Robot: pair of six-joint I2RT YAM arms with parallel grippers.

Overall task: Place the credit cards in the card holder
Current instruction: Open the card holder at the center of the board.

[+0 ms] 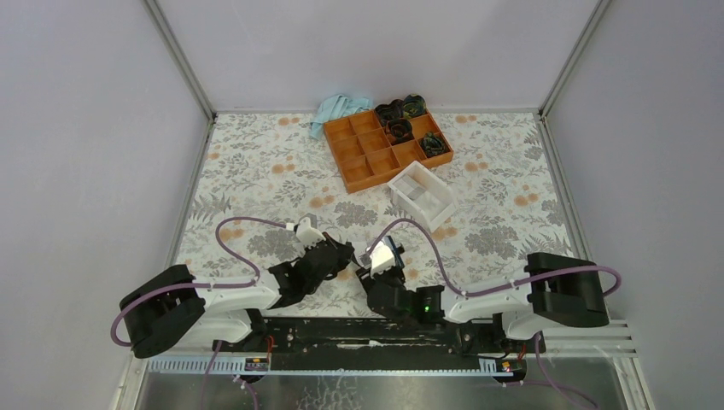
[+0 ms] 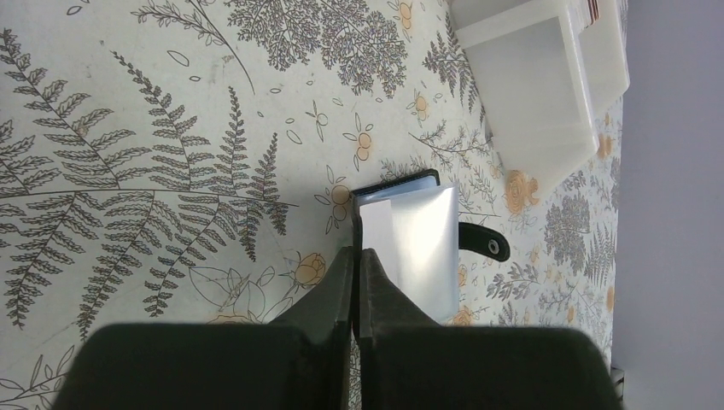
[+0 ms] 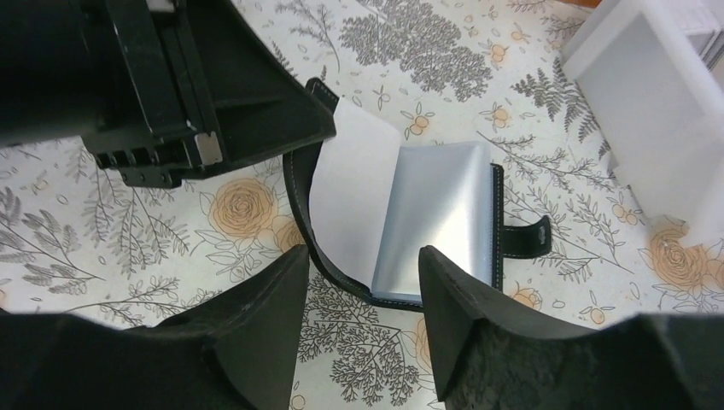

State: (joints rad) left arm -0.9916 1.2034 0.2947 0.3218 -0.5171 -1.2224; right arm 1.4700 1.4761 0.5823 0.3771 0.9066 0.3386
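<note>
The card holder lies open on the floral table between both grippers, with black cover, pale blue-grey lining and a snap tab. My left gripper is shut on the edge of its raised left flap, and in the top view it sits just left of the holder. The holder lies under my right gripper, which is open and empty, a finger over each side of the holder's near edge. No yellow-orange credit card shows in any view.
A white open-topped box stands just beyond the holder, also in the left wrist view and right wrist view. An orange compartment tray with dark items sits at the back, with a blue cloth behind it.
</note>
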